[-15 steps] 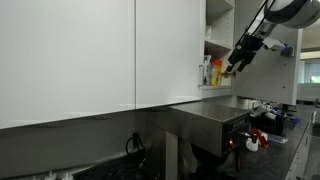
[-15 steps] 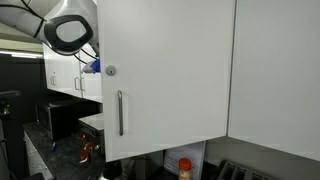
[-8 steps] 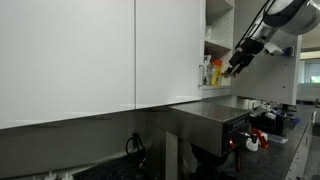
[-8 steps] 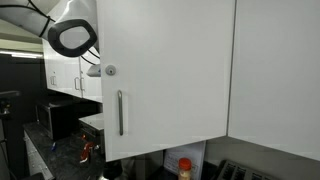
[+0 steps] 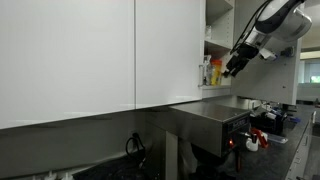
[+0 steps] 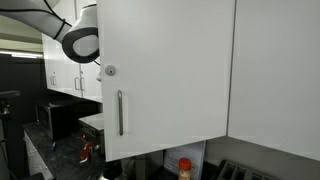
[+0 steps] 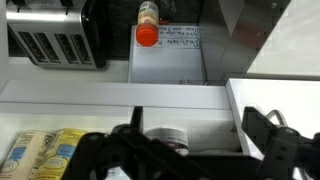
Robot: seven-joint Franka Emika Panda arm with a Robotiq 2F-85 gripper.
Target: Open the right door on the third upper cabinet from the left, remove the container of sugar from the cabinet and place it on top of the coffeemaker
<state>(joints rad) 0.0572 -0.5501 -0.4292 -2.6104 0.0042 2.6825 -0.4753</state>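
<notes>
The third upper cabinet [image 5: 220, 40] stands open in an exterior view, with slim yellow and red bottles [image 5: 209, 72] on its shelf. Its right door [image 6: 165, 80] is swung out, its silver handle [image 6: 120, 112] near the left edge, and hides the gripper there. My gripper [image 5: 235, 66] hangs open just in front of the shelf. In the wrist view the container of sugar [image 7: 167, 137], whitish with a printed label, stands on the white shelf [image 7: 110, 94] between the spread fingers of the gripper [image 7: 195, 138], nearer the left one. The steel coffeemaker [image 5: 205, 116] sits below the cabinet.
Broad white panels [image 5: 70, 55] run along the wall. Below the shelf the wrist view shows a toaster [image 7: 50, 40], an orange-capped bottle [image 7: 147, 27] and a grey flat surface with a label [image 7: 170, 58]. Yellow packets [image 7: 40, 150] lie left of the canister. Clutter covers the counter [image 5: 265, 125].
The arm's upper links have swung a little toward the cabinet. The gripper has barely shifted in front of the shelf and remains open. The door and canister have not moved.
</notes>
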